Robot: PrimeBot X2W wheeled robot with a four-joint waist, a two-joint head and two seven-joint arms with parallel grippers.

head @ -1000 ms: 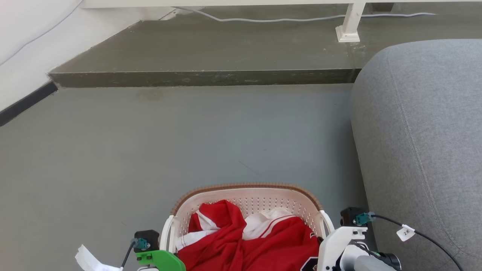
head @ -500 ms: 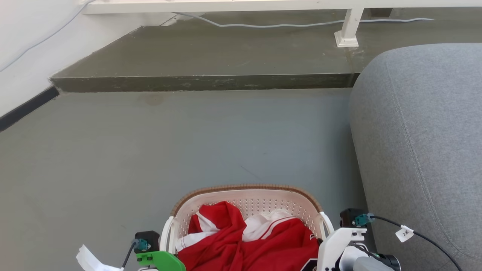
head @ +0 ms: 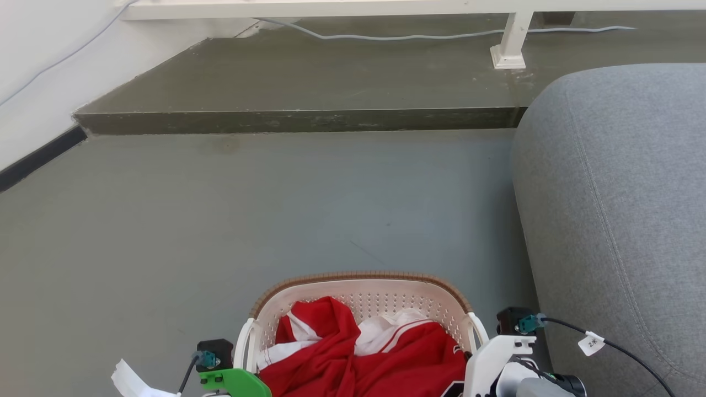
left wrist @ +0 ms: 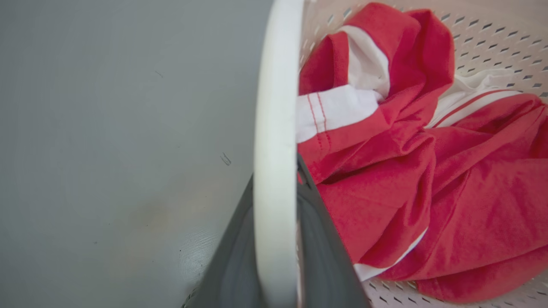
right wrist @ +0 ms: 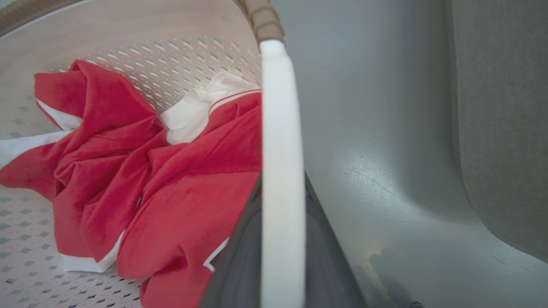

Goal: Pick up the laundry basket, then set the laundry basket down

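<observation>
Barely shifted since a second ago, the laundry basket (head: 361,286) is level just left of the grey sofa (head: 618,193), handles (head: 243,344) left and right, near end cut off, long axis unclear. The left gripper (left wrist: 276,171) and right gripper (right wrist: 282,177) each clamp a handle, fingers pointing forward.

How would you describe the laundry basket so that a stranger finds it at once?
Start at the big grey sofa on the head view's right. Just left of it, at the bottom edge, is the laundry basket. Nothing else nearby is cream, perforated, brown-rimmed and holding red-and-white clothing.
</observation>
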